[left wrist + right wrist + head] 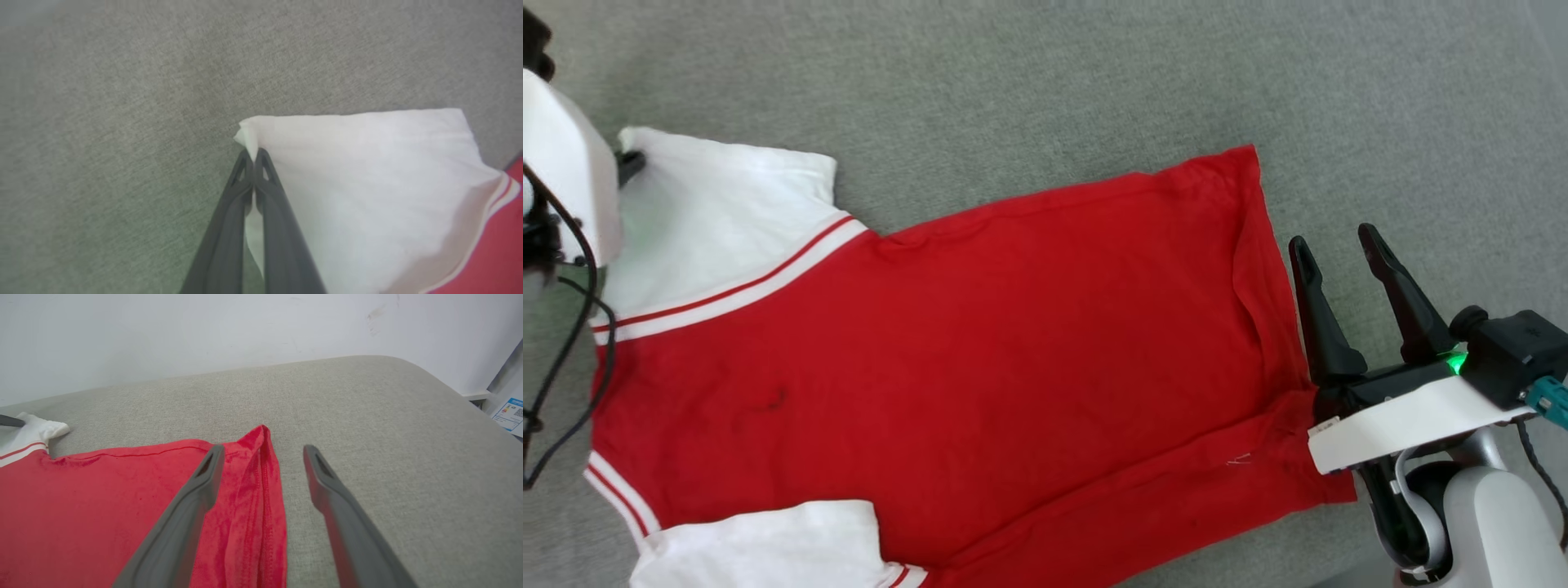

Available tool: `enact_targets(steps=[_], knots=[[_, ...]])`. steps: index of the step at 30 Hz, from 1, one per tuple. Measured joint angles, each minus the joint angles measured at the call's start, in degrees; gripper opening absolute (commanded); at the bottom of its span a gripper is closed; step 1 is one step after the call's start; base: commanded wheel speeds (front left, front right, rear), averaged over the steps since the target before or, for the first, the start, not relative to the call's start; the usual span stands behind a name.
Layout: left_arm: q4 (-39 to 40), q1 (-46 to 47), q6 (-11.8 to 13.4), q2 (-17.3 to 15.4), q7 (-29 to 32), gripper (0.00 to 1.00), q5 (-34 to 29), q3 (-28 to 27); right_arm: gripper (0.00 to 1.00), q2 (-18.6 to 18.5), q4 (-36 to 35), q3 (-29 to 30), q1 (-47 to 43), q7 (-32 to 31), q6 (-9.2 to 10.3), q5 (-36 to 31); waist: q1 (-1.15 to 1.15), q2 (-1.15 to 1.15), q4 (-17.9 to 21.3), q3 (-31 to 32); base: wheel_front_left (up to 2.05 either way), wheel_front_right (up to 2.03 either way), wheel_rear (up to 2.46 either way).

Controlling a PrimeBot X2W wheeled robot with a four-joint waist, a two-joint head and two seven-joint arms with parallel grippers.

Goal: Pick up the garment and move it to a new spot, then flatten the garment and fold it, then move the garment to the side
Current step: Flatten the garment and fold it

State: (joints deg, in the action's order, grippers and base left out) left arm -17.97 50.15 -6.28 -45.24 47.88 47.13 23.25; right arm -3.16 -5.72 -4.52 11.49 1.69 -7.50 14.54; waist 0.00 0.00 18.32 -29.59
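My left gripper pinches the garment by its sleeve corner; my right gripper, spread, sits at its hem edge.

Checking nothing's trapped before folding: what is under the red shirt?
The garment lies on the grey padded surface, which shows beside it. Whatever is directly beneath the cloth is covered.

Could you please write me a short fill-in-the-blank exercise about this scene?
1. The left gripper is shut on the corner of a ____ sleeve.
2. The right gripper, beside the hem, has its jaws ____.
3. The body of the shirt is ____ in colour.
4. The shirt lies on a ____ fabric surface.

Missing words: white; open; red; grey.
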Motion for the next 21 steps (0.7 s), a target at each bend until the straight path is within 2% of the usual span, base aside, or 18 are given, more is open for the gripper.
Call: enact_targets(steps=[4, 8, 13, 16, 21], knots=[[0.36, -0.12, -0.53, 1.14, -6.17, 0.00, -0.51, -0.02, 1.00, -1.59, -0.46, 0.05, -0.02, -1.85, 0.00, -0.46, 0.00, 0.00, -1.35, 1.78, 0.00, 0.00, 0.00], [2.45, -0.88, -0.97, 1.43, -10.40, 0.00, -1.08, 1.99, 1.00, -5.12, -1.08, 0.29, -0.03, -6.12, 0.00, -0.52, 0.00, 0.00, -3.41, 3.84, 0.00, 0.00, 0.00], [8.35, -3.13, -1.12, 0.86, -15.11, 0.00, -0.21, 4.95, 1.00, -10.40, -1.79, -0.04, 0.41, -19.04, -0.01, 2.48, 0.00, 0.00, -6.69, 6.24, 0.00, 0.00, 0.00], [12.37, -4.31, -1.13, -0.14, -17.89, 0.00, -0.12, 6.30, 1.00, -14.64, -2.82, 0.20, 2.68, -27.31, 0.00, 3.53, -0.01, 0.00, -8.88, 7.16, 0.00, 0.00, 0.00], [18.93, -6.82, -1.13, -1.75, -21.30, 0.00, 0.04, 7.22, 1.00, -19.59, -2.56, 0.07, 6.62, -41.34, -0.01, 5.17, -0.01, 0.00, -12.45, 7.69, 0.00, 0.00, 0.00]])
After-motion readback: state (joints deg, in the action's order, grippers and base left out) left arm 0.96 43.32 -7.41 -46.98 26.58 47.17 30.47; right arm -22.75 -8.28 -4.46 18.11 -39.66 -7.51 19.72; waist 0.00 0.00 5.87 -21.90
